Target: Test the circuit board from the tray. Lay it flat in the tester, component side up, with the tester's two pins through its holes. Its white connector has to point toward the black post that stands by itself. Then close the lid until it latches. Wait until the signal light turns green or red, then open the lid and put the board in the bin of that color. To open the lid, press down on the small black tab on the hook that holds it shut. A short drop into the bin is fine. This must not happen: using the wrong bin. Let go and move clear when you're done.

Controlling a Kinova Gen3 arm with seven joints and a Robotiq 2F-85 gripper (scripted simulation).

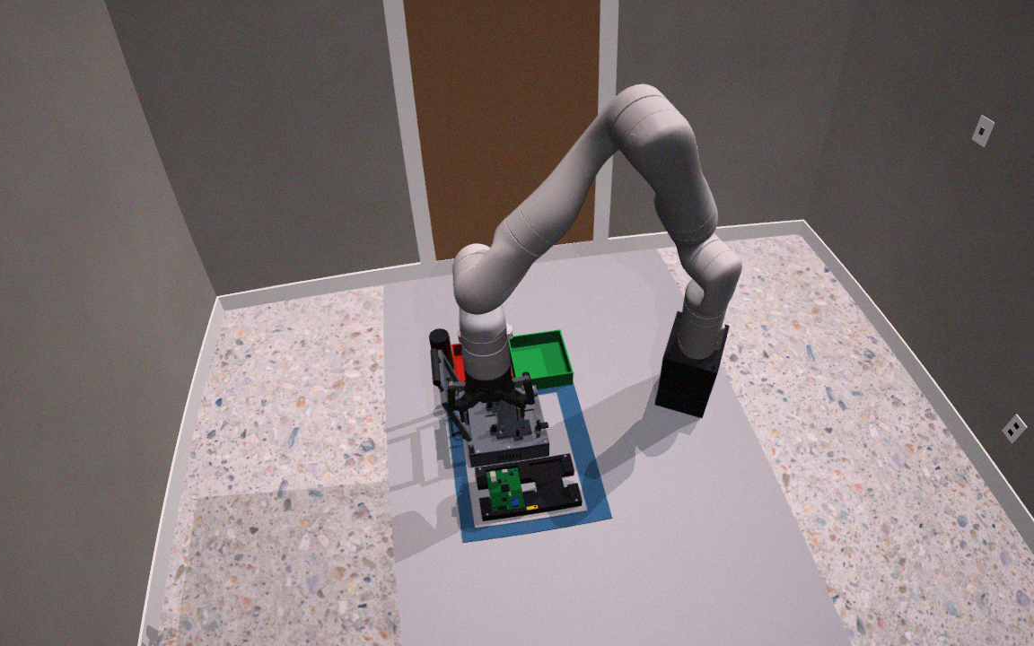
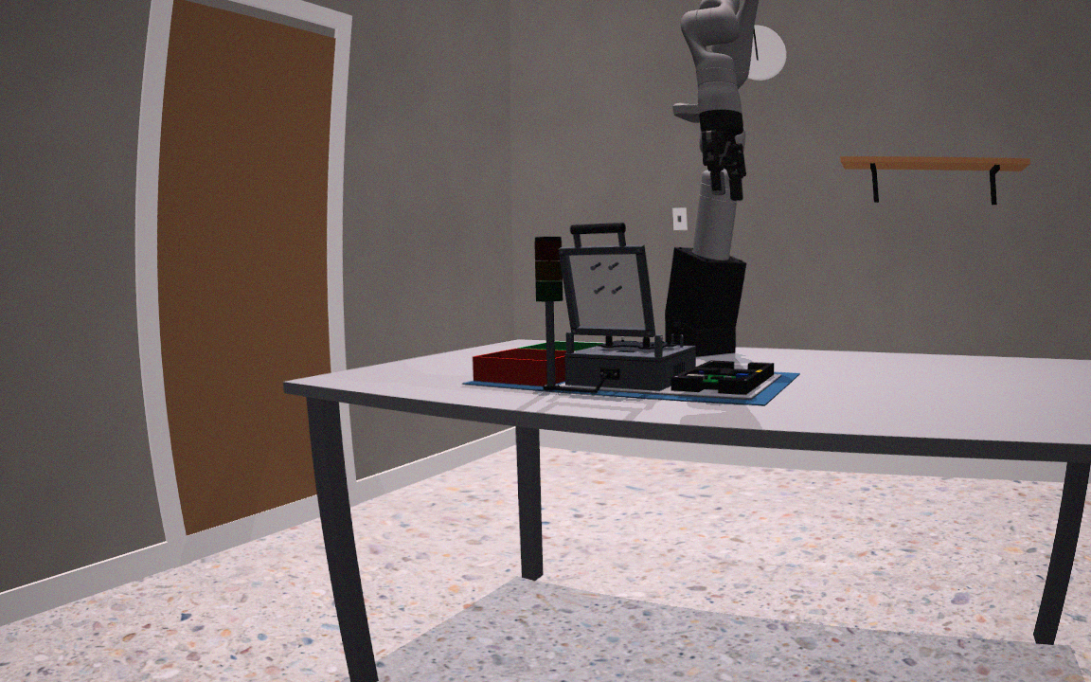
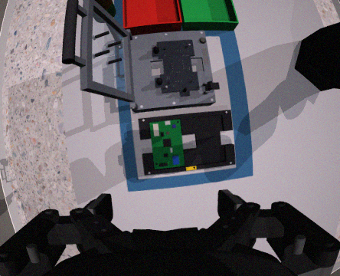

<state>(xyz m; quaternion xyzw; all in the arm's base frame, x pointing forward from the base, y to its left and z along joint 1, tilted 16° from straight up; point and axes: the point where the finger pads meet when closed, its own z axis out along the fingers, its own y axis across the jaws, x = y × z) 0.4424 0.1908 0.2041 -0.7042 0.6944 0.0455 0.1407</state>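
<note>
fingers wide apart, green board (image 1: 504, 489) (image 3: 167, 144) in tray (image 1: 556, 468) (image 3: 210, 126), lid (image 2: 650, 292) (image 3: 108, 95) up

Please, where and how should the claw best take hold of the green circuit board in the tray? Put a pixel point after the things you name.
I would come from straight above and grip the green rectangular circuit board (image 1: 504, 489) (image 3: 167, 143) by its two long edges, near the middle. It lies flat in the black tray (image 1: 559, 468) (image 3: 208, 153), whose cut-outs beside those edges seem to leave room for the open claw's (image 2: 725, 187) (image 3: 165, 199) fingers.

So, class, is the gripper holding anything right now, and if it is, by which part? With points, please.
Nothing is held: the gripper (image 1: 490, 405) (image 2: 726, 196) (image 3: 165, 205) is open, and the circuit board (image 1: 504, 488) (image 3: 167, 149) lies in the tray (image 1: 555, 480) (image 2: 693, 381) (image 3: 210, 153).
</note>
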